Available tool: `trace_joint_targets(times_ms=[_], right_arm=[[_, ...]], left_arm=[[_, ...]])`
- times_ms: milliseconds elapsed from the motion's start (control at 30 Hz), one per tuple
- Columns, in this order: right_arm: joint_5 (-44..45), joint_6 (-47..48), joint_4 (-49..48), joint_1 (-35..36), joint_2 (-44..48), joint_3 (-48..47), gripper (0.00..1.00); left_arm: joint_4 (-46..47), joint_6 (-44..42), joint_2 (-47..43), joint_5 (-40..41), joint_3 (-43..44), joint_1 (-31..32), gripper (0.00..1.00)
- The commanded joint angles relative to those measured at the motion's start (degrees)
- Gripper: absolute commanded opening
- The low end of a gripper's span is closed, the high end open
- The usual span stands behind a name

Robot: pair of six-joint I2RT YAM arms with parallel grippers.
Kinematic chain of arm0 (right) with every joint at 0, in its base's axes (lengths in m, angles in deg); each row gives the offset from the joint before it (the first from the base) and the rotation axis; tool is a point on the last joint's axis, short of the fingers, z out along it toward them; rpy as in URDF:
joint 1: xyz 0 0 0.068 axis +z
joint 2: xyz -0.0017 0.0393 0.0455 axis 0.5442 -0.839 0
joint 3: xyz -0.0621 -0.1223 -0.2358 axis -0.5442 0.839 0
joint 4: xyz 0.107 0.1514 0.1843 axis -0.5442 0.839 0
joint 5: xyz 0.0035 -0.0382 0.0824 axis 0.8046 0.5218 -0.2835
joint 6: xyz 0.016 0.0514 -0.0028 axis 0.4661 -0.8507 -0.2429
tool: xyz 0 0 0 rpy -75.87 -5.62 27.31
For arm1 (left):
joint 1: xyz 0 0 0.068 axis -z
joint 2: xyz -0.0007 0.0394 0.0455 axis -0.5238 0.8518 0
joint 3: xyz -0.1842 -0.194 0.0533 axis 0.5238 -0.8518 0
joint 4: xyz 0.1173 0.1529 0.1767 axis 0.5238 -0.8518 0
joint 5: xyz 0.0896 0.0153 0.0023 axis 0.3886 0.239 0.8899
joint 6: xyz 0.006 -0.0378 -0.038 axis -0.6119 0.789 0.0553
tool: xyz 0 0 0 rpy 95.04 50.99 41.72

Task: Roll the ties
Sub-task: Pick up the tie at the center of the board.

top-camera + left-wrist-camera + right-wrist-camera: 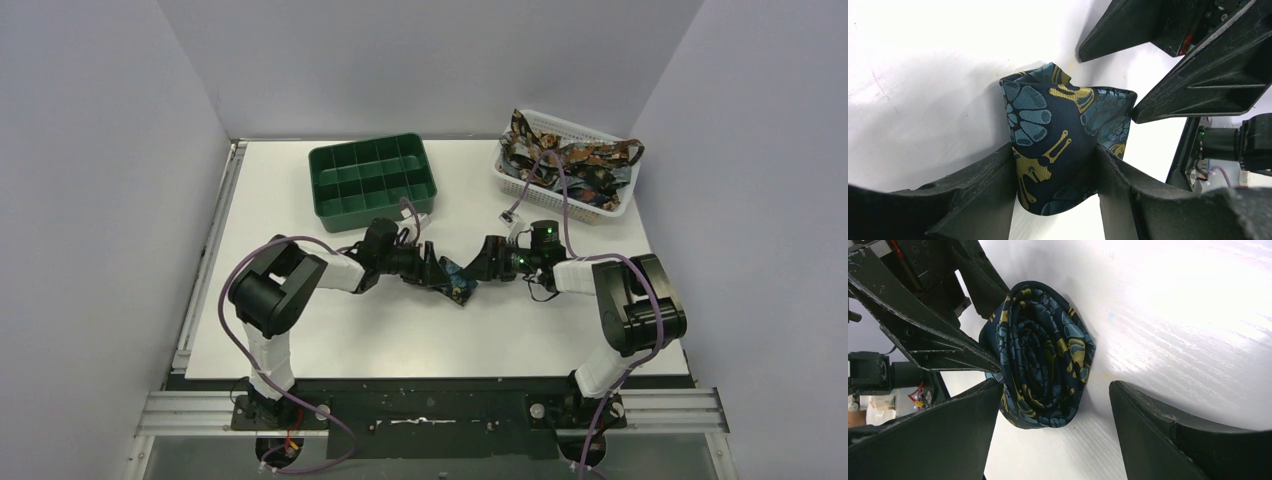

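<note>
Green compartment tray point(372, 180) back left, probably where finished rolls go. Left gripper point(1054, 152) pinched narrow on rolled tie point(1040, 355) at table point(330, 340) centre, squeezing the coil so it can't unwind. Right gripper point(1055, 386) spread wide around the spiral face, one finger touching the roll, likely steadying the loose end. More ties point(560, 160) heaped in white mesh basket point(555, 197) back right, not yet rolled
</note>
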Motion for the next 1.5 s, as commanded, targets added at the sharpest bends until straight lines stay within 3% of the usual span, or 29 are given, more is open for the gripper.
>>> trace_joint_targets(times_ms=[0,100,167,533,933,1467], right_arm=[[-2.18,4.57,-4.05,0.03,1.81,-1.0,0.82],[-2.02,6.4,-13.87,0.25,7.03,4.29,0.87],[-3.82,10.8,-15.42,0.52,8.86,5.5,0.91],[-12.87,37.23,10.07,2.04,0.94,-7.62,0.93],[-13.02,42.57,25.36,7.06,-10.91,-18.86,0.93],[-17.54,49.39,35.01,9.45,-14.26,-21.21,0.68]], left_arm=[[-2.21,-5.62,-1.79,2.24,-2.33,0.72,0.52],[-1.78,-7.09,-2.55,2.05,-2.71,0.92,0.52],[-1.21,-7.75,-2.62,1.4,-2.71,0.87,0.52],[0.22,-9.46,-3.22,-0.11,-2.42,1.24,0.5],[0.26,-11.02,-3.93,0.02,-3.55,1.23,0.47],[0.65,-11.15,-5.11,2.48,-4.37,1.27,0.46]])
